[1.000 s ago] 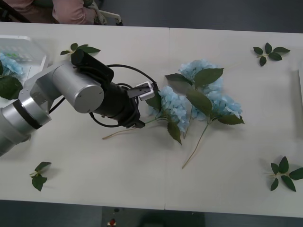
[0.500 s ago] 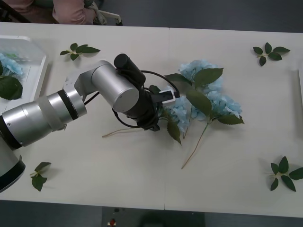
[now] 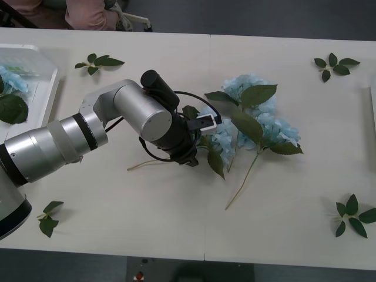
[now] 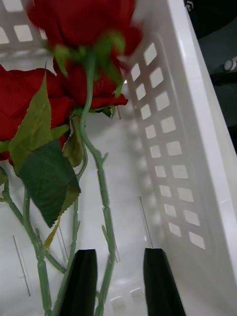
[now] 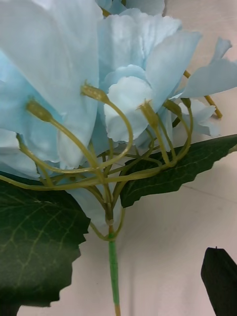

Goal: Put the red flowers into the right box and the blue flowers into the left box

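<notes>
Several blue flowers lie in a heap at the table's middle, thin stems trailing toward the front. My left gripper reaches into the heap's left side. It is open, one black finger off to the side of a blue flower's green stem, just under the pale head. The left box at the far left holds a blue flower. My right gripper hangs open inside the right box, a stem of the red flowers lying loose between its fingers.
Loose green leaf sprigs lie at the back left, back right, front right and front left. A thin whitish rim shows at the table's right edge. Bare tabletop stretches along the front.
My left arm has shifted a little right from the heap's left edge into the blue flowers, then eased slightly back left. The flowers have not moved.
</notes>
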`<action>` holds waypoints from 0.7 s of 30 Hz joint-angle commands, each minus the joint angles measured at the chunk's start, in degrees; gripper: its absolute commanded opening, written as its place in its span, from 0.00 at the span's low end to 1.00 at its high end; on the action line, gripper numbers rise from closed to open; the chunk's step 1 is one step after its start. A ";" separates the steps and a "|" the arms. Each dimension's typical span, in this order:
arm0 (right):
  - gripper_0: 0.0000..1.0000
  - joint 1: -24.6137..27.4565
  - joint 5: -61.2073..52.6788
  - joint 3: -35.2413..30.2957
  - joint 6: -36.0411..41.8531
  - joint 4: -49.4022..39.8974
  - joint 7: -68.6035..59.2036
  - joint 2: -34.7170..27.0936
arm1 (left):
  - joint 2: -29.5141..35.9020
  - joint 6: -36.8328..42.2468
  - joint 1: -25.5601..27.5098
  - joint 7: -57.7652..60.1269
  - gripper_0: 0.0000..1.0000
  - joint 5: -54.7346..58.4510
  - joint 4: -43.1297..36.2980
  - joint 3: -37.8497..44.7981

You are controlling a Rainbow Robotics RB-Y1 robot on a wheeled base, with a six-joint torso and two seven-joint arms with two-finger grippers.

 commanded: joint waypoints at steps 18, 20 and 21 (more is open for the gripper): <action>0.99 -0.29 -21.87 -4.26 29.96 -17.03 1.01 1.52 | 0.13 -2.55 -1.47 0.97 0.00 2.56 1.14 -3.49; 0.99 -0.29 -21.70 -6.28 33.91 -20.81 0.48 3.90 | 0.13 -2.99 -1.47 0.97 0.00 2.56 1.14 -3.49; 0.99 -0.29 -21.52 -7.42 35.58 -22.66 0.04 5.30 | 0.22 -3.25 -1.38 0.97 0.00 2.56 1.23 -3.49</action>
